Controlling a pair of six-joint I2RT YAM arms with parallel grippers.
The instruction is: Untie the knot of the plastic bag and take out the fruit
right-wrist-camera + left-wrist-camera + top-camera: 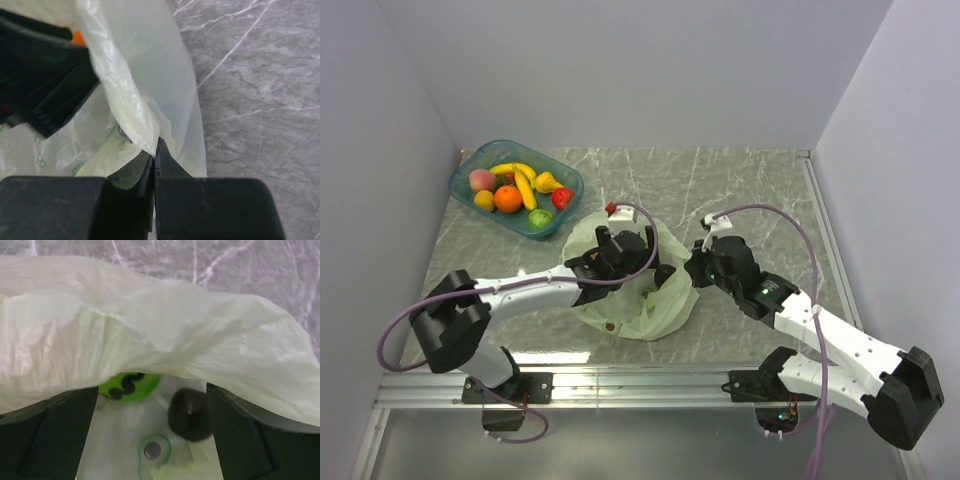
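Observation:
The pale green plastic bag lies mid-table between both arms. No tied knot shows; the bag's mouth is open. My left gripper is open and reaches into the mouth, with the bag's film draped over its fingers. Inside, between those fingers, lie a green fruit with a black squiggle and a dark round fruit. My right gripper is shut on the bag's right edge and holds it up; its tips pinch the film.
A teal tray at the back left holds several fruits, among them bananas and an orange. White walls close the table on three sides. A metal rail runs along the near edge.

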